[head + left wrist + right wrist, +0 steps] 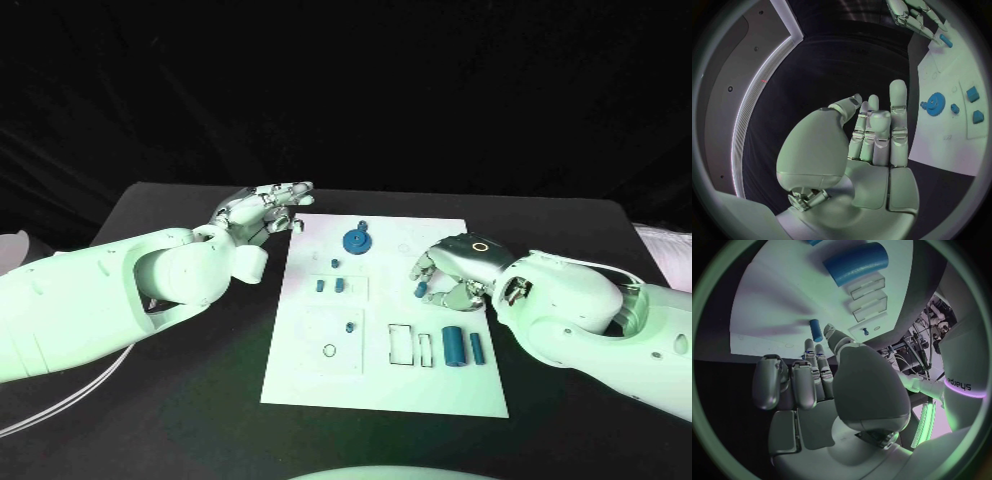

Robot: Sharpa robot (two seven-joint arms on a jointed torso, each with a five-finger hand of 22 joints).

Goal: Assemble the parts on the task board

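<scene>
The white task board (382, 385) lies in the middle of the table. My right hand (454, 268) hovers over its right side with fingers curled down onto a small blue peg (421, 291). In the right wrist view the peg (816, 330) sits between thumb tip and fingertips (809, 346); whether they grip it is unclear. My left hand (267, 210) is off the board's far left corner, fingers (898, 107) stretched out and holding nothing. A blue gear (356, 240) lies at the board's far end. Two blue cylinders (453, 346) lie near the right edge.
Two small blue blocks (330, 285) sit in the board's left half, with a tiny peg (351, 326) and a ring (330, 350) nearer me. Rectangular slots (401, 343) lie beside the cylinders. Black table (173, 420) surrounds the board.
</scene>
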